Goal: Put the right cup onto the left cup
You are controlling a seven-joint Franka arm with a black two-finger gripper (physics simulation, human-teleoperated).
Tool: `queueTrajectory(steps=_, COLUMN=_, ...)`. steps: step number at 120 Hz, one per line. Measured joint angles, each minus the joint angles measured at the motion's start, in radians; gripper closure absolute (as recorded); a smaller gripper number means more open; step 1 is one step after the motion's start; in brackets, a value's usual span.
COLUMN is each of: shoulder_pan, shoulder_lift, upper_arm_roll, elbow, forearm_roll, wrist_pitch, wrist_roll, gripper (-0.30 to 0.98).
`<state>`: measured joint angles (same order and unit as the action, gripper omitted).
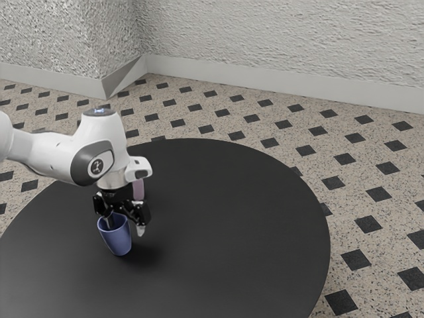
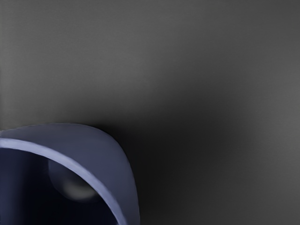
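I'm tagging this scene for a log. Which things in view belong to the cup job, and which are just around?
Part of the job:
my gripper, open at the blue cup
blue cup
pink object, partly hidden, probably the other cup

Just around:
black table, merely support
patterned floor
textured wall

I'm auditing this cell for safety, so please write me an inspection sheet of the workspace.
Surface: round black table.
Job's things: blue cup, mouth up; pink cup, largely hidden behind the gripper.
Clutter: nothing seen.
Gripper: open, one finger inside the blue cup, the other outside it.
Cables: nothing seen.
Surroundings: speckled floor with dark tiles; rough grey wall with a pale baseboard.
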<state>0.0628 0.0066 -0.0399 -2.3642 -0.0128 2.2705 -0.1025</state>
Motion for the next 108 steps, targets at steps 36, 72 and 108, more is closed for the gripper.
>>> queueTrajectory(steps=36, shoulder_pan=0.025, shoulder_lift=0.005, upper_arm_roll=0.0, elbow=0.0, forearm_roll=-0.001, wrist_pitch=0.011, wrist_roll=-0.001, gripper=0.27)
queueTrajectory(steps=72, shoulder_pan=0.031, shoulder_lift=0.008, upper_arm_roll=-0.001, elbow=0.003, forearm_roll=0.001, wrist_pitch=0.014, wrist_roll=-0.003, gripper=0.48)
queueTrajectory(steps=108, shoulder_pan=0.008, shoulder_lift=0.008, upper_arm_roll=-0.002, elbow=0.003, forearm_roll=0.004, wrist_pitch=0.017, wrist_roll=-0.005, gripper=0.66)
